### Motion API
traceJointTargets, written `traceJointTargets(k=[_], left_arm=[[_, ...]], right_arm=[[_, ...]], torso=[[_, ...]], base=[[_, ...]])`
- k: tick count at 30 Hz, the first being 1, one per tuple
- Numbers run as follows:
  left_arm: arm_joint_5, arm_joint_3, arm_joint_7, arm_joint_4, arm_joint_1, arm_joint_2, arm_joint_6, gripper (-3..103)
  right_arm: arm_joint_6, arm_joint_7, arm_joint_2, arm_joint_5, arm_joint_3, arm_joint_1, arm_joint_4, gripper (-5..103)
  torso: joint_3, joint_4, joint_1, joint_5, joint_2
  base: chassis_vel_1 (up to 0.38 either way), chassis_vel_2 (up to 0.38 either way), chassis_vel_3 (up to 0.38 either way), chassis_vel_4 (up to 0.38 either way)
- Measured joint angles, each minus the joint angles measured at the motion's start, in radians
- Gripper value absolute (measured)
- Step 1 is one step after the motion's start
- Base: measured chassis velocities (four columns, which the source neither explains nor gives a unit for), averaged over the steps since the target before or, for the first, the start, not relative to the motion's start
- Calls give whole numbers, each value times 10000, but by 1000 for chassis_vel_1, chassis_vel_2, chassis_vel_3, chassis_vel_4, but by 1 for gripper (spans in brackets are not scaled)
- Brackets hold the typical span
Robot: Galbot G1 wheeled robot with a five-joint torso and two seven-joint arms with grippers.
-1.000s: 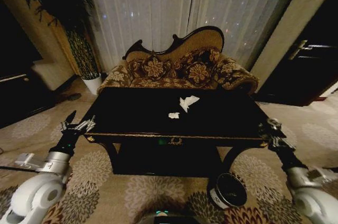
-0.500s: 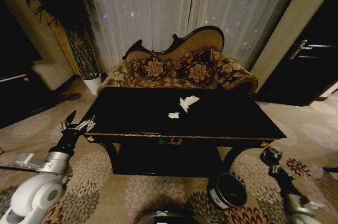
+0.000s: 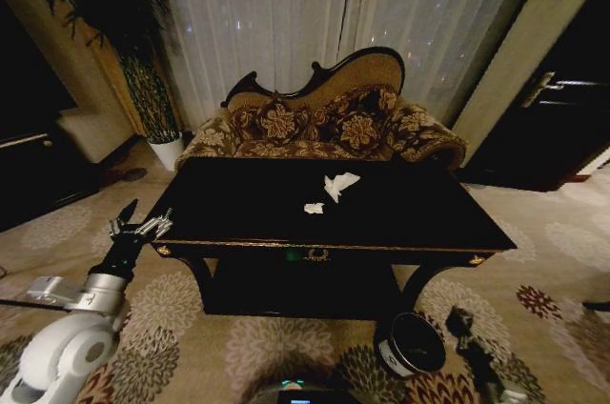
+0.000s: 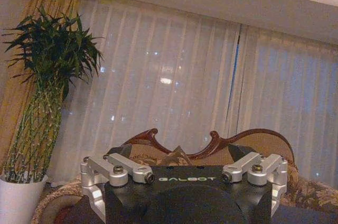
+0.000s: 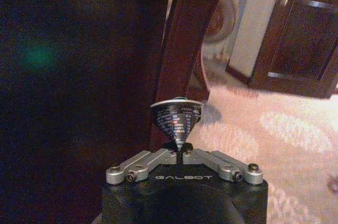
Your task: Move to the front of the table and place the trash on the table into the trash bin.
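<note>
The black table stands in front of me with two white paper scraps of trash, a larger one and a smaller one, near its middle. The dark trash bin sits on the carpet by the table's right front leg. My right gripper hangs low just right of the bin. In the right wrist view this gripper is shut on a small shiny-rimmed cone, pinched at its lower end. My left gripper is open beside the table's left front corner.
An ornate floral sofa stands behind the table against the curtains. A tall potted plant is at the back left and a dark door at the right. The table's leg rises close before the right gripper. Patterned carpet lies all around.
My right arm has dropped from the table's right front corner down to floor height beside the trash bin. The left arm and the paper scraps have not moved.
</note>
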Motion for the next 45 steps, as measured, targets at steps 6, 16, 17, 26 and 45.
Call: traceJointTargets(k=[6,16,17,26,45], left_arm=[[0,0,0,0,0,0,0,100],[0,0,0,0,0,0,0,100],[0,0,-1,-1,0,0,0,100],[0,0,0,0,0,0,-1,100],[0,0,0,0,0,0,-1,100]], right_arm=[[227,-186,218,-596,-365,1122,-1755,0],[256,-402,365,-906,-378,2383,-3496,0],[257,-491,361,-932,-376,2535,-3613,0],[145,-543,372,-810,-323,2666,-3675,22],[-321,-797,116,778,113,-374,233,93]], torso=[[0,1,0,-1,-1],[0,2,0,-2,-1],[0,2,0,0,0],[0,1,0,-1,-1],[-1,-2,-1,-2,0]], base=[[0,0,0,0],[0,0,0,0],[0,0,0,0],[0,0,0,0],[0,0,0,0]])
